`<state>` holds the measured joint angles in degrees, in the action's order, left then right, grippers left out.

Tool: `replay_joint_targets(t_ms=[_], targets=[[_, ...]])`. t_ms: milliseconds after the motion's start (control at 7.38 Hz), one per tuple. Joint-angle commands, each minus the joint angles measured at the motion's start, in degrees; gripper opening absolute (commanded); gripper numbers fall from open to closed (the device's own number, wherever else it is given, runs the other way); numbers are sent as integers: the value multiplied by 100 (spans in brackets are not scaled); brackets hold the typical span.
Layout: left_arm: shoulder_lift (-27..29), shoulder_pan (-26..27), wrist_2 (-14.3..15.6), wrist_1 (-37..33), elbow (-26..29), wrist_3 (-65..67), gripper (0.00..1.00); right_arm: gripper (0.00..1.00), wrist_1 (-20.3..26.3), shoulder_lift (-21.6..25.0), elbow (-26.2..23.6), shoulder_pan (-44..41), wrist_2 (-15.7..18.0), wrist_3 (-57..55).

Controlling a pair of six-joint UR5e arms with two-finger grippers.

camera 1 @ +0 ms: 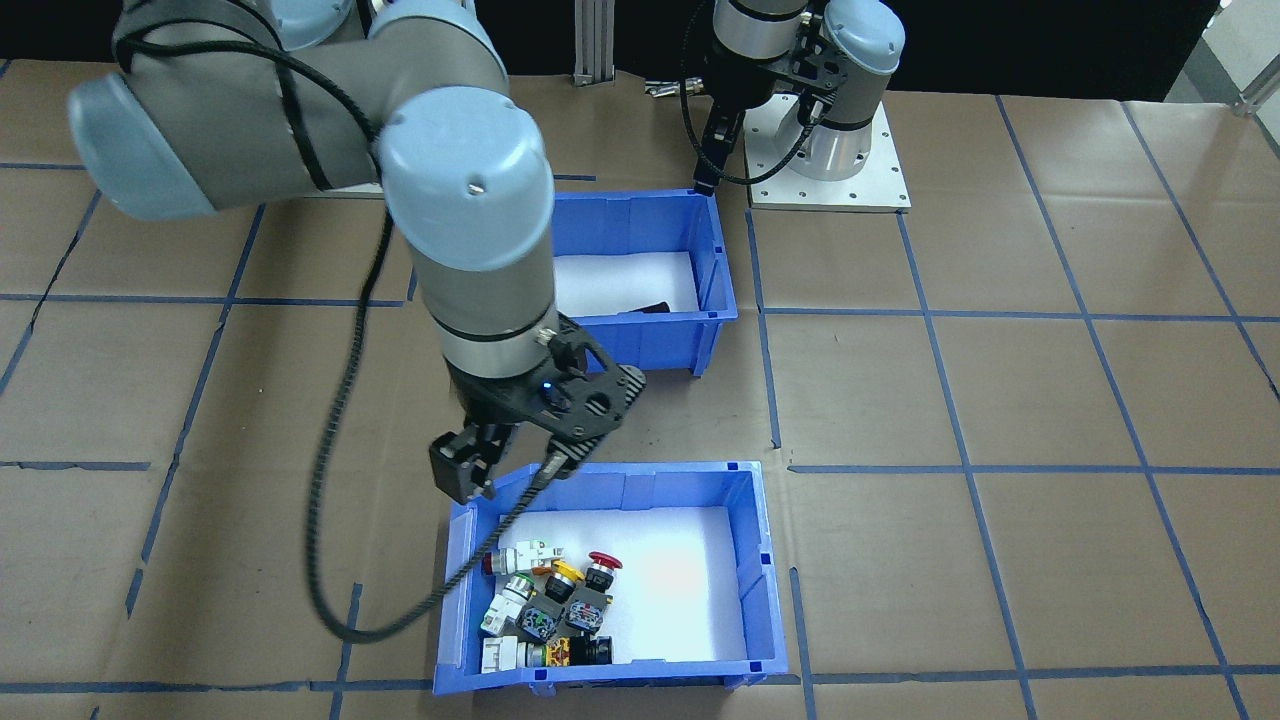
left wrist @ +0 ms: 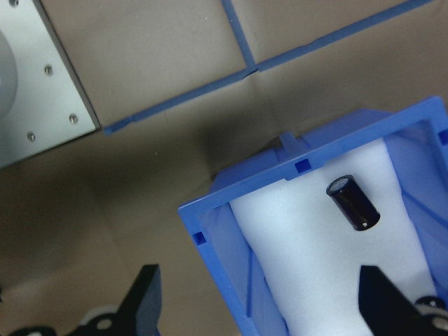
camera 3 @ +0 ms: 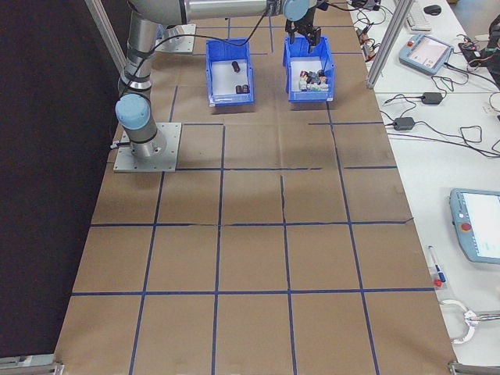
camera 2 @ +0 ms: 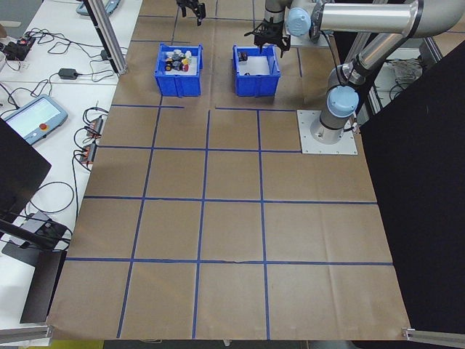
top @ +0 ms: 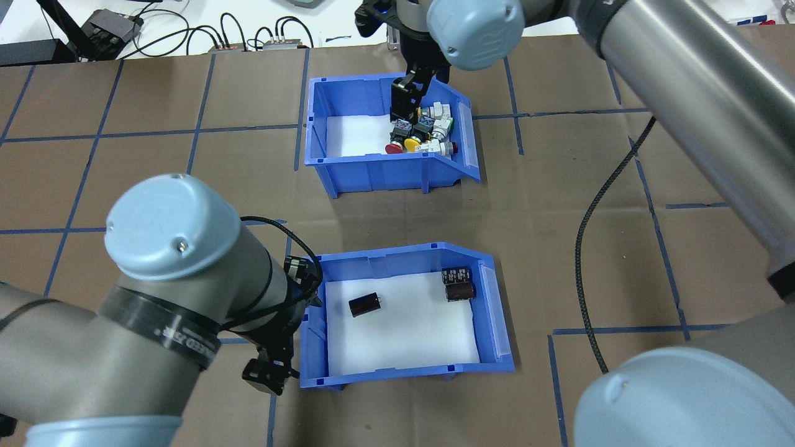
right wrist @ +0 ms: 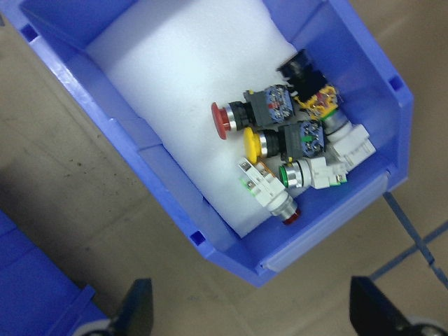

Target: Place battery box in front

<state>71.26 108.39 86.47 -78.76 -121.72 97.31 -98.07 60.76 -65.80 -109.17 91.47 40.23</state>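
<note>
two blue bins, battery box (top: 397, 310) unlabelled, no legible writing

Blue battery box (top: 397, 366) at lower centre of the overhead view, lined with white foam, holding 3 dark brown, nearly black cylinders (top: 364, 305). Same blue on the second bin (top: 372, 171) at upper centre, also white-lined, filled with push-button switches (top: 421, 128) in red, yellow, white, green and black. Brown paper table cover (top: 155, 186) throughout, crossed by a grid of blue tape lines. Grey arm tubes with pale blue joint caps (top: 171, 226), black bands and black cables. Black on both the left gripper (top: 268, 376) at lower left and the right gripper (top: 404, 102) at top centre. Silver-white base plate (camera 1: 830, 150) at upper right of the front-facing view.
</note>
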Motion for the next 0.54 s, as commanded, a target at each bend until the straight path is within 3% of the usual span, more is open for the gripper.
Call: replay_joint_targets(t_ms=[0,136,407], targets=[[203,838,10,1820,-788,2361,99,100,-63,-292,94,-507,-15,1348],[439,1094,19,2316,-957,3111,99,100,-63,-327,76,-595,-24,1808],[687,1438,-25,2400,-994,3689,99,100,-63,-380,-81,-754,-85,2366]])
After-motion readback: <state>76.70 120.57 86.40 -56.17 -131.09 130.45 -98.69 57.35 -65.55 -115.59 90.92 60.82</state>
